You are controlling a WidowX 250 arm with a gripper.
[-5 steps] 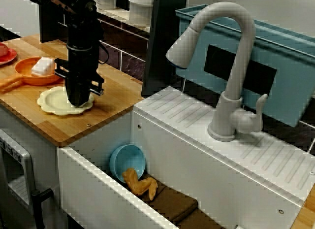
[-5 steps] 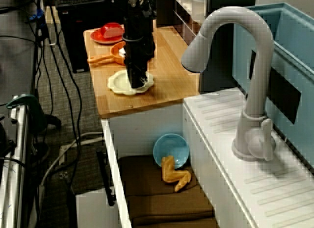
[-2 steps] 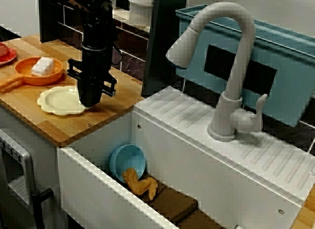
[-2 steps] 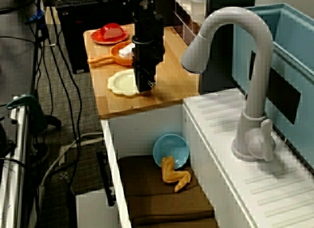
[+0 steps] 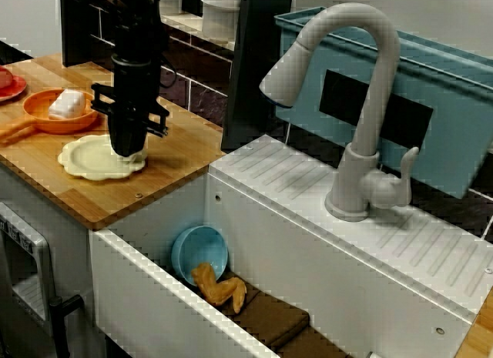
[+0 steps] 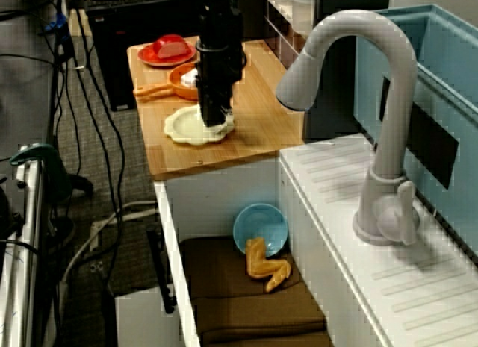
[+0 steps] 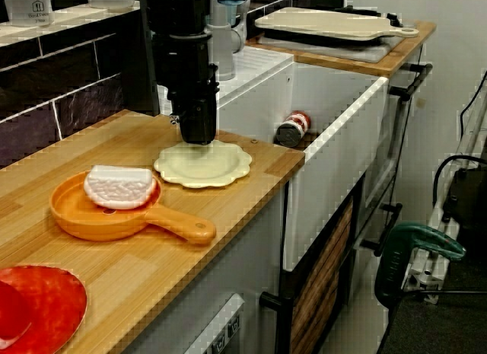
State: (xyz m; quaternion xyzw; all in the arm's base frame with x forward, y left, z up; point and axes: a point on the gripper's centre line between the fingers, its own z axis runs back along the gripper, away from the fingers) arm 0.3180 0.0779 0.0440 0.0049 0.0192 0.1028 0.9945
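Note:
My black gripper [image 5: 127, 150] points straight down over the right part of a cream scalloped plate [image 5: 88, 159] on the wooden counter [image 5: 177, 154]. In the view from above the sink, the gripper [image 6: 214, 123] stands at the plate [image 6: 183, 129] edge nearest the wall. The view along the counter shows the gripper [image 7: 198, 139] tip just at the far rim of the plate [image 7: 205, 165]. Its fingers are hidden by the dark body, so their spread is unclear. Nothing visibly hangs from it.
An orange pan [image 5: 54, 121] holding a white block [image 5: 67, 104] and a red plate [image 7: 38, 304] lie to the left. The sink holds a blue bowl [image 5: 199, 252], a yellow-brown item [image 5: 219, 287] and a can [image 7: 291, 129]. A grey faucet [image 5: 362, 104] stands at the right.
The gripper swung right to the plate's edge, then came back left and now stands a bit higher over the plate's right part. The plate has stayed in place.

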